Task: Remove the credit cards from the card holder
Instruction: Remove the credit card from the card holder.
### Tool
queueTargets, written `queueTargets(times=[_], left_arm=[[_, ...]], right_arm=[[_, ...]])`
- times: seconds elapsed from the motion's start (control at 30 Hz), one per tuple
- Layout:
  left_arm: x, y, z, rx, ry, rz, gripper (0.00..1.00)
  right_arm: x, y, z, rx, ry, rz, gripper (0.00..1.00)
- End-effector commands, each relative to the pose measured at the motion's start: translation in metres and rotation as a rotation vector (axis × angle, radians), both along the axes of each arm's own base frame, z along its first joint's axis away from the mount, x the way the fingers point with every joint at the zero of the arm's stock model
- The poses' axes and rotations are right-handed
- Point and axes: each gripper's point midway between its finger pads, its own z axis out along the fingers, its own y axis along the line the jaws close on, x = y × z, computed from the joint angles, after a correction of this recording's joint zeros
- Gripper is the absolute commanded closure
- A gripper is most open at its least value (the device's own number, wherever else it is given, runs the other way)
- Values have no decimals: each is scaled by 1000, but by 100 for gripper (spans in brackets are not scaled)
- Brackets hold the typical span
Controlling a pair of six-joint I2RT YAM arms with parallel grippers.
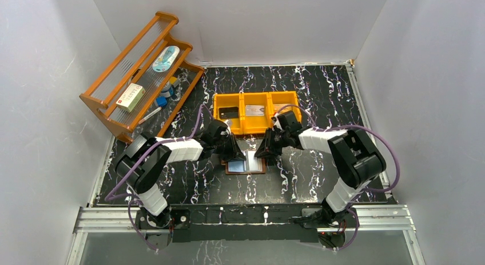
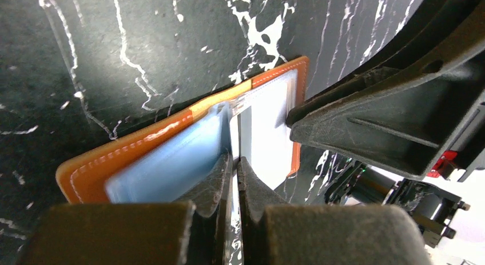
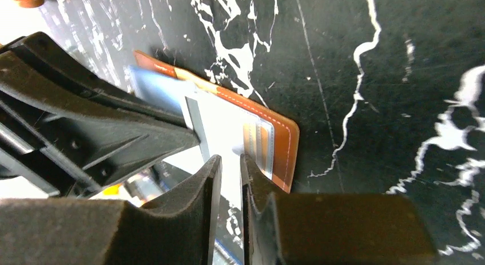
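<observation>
The card holder (image 1: 246,166) lay open on the black marbled table (image 1: 320,99), directly under the tips of both grippers. The left gripper (image 2: 234,160) was closed, its fingertips meeting at the holder's fold against the edge of the pale-blue pocket leaf (image 2: 166,162); whether the leaf was pinched could not be told. The right gripper (image 3: 230,159) faced it from the opposite side, jaws a little apart over a glaring white panel (image 3: 223,127); contact unclear. Tan and grey strips (image 3: 260,146) showed under clear plastic just beside the right fingertips. Beyond both grippers, away from the arm bases, an orange bin (image 1: 255,95) held a black card (image 1: 229,112) and a silvery-grey card (image 1: 255,110) in separate compartments.
</observation>
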Motion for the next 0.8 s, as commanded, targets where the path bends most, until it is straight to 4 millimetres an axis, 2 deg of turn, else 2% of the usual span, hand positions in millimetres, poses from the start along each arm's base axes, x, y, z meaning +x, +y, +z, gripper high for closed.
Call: queueTargets(times=[0.0, 0.1, 0.27, 0.63, 0.77], left_arm=[[-2, 8, 6, 41, -21, -9, 100], [-2, 13, 8, 69, -33, -10, 100], [-2, 16, 10, 89, -42, -25, 100], [-6, 23, 11, 107, -49, -25, 100], [-6, 16, 13, 73, -42, -39, 100]], right_arm=[[-19, -16, -43, -90, 95, -24, 72], [-22, -28, -55, -167, 118, -52, 73], [-18, -39, -54, -235, 82, -69, 75], [-18, -44, -55, -264, 76, -68, 77], [-13, -34, -40, -208, 41, -43, 77]])
